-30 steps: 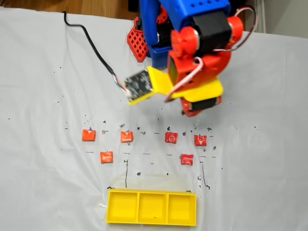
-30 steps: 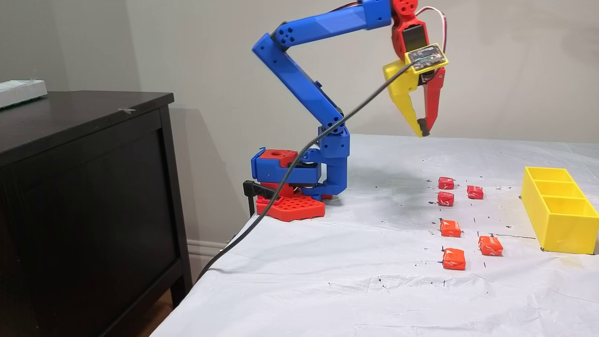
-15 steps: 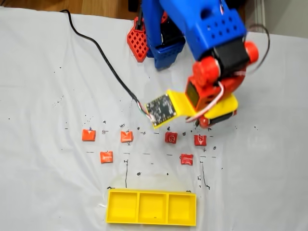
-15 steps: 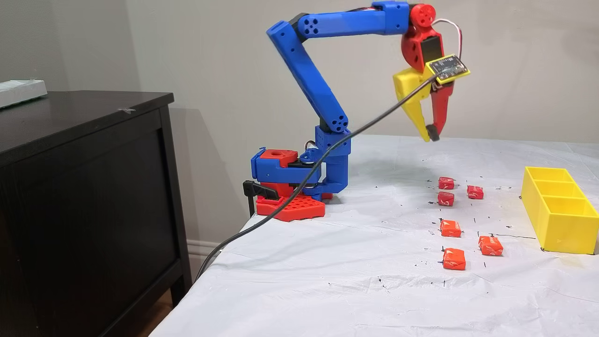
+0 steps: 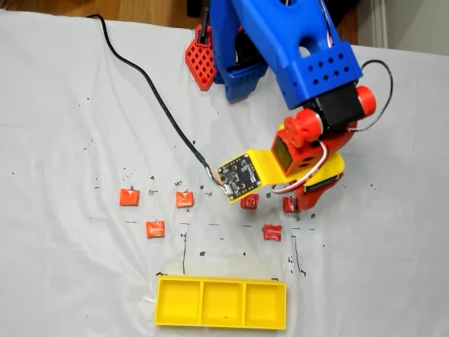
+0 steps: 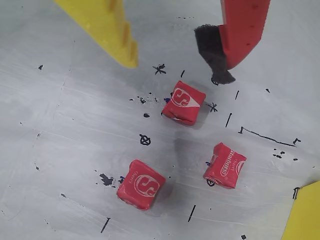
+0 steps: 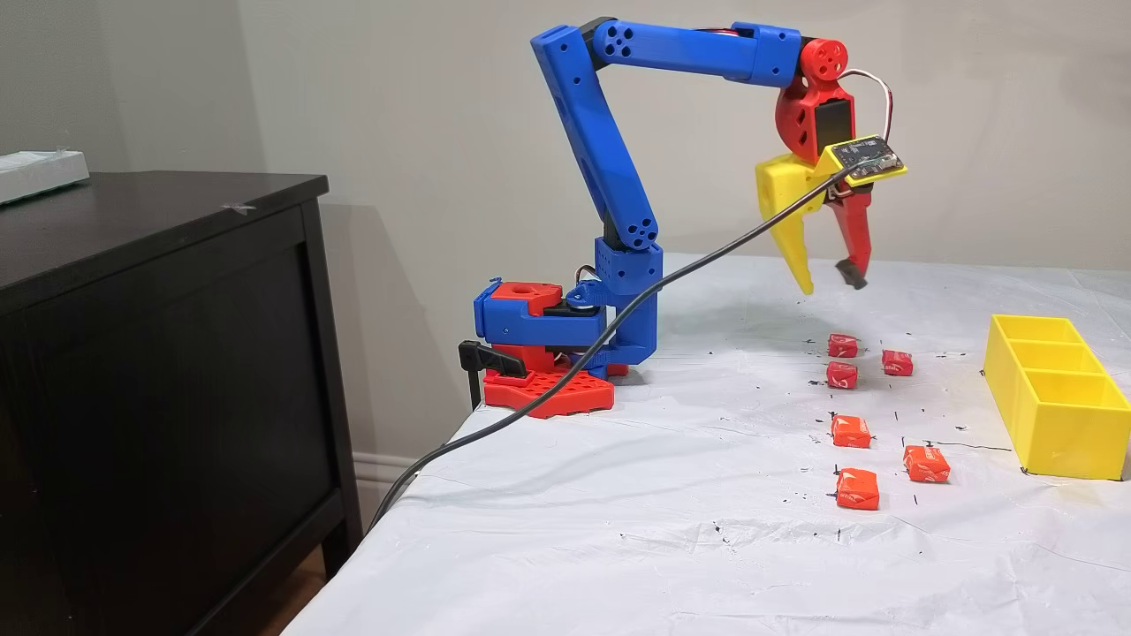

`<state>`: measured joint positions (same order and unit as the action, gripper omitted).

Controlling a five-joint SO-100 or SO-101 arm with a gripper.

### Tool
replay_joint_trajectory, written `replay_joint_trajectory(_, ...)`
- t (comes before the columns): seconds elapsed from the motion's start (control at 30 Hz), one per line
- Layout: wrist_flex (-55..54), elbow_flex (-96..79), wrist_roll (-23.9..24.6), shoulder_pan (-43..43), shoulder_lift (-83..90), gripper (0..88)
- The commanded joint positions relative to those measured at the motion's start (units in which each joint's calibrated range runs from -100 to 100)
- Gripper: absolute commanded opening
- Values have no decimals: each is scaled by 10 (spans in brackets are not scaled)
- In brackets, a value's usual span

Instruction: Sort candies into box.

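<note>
While six candies (image 7: 851, 431) lie loose on the cloth (image 7: 671, 512), the gripper (image 7: 831, 283) hangs spread above them

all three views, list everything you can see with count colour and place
candies: six, orange-red and red, loose on the cloth between arm and tray, none in the tray
tray: one, yellow, three compartments, all look empty, at the bottom edge in the top-down fixed view
cloth: one, white with black pen marks, covering the table
cabinet: one, dark, left of the table in the side fixed view
white object: one, on the cabinet's far left; cannot tell what
cable: one, black, from the wrist board off the table edge
arm: one, blue and red
gripper: one, yellow and red jaws apart, above the red candies, holding nothing
</note>
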<state>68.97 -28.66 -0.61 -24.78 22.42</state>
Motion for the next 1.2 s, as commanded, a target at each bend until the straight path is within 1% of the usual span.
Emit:
replay_joint_trajectory(0.0,-16,30,1,0,-12,219)
replay_joint_trajectory(0.07,-16,41,4,1,-30,246)
replay_joint_trajectory(0.53,-38,75,8,-1,-103,309)
replay_joint_trajectory(0.8,-56,75,11,-6,-142,300)
replay_joint_trajectory(1.17,-83,79,11,-18,-185,311)
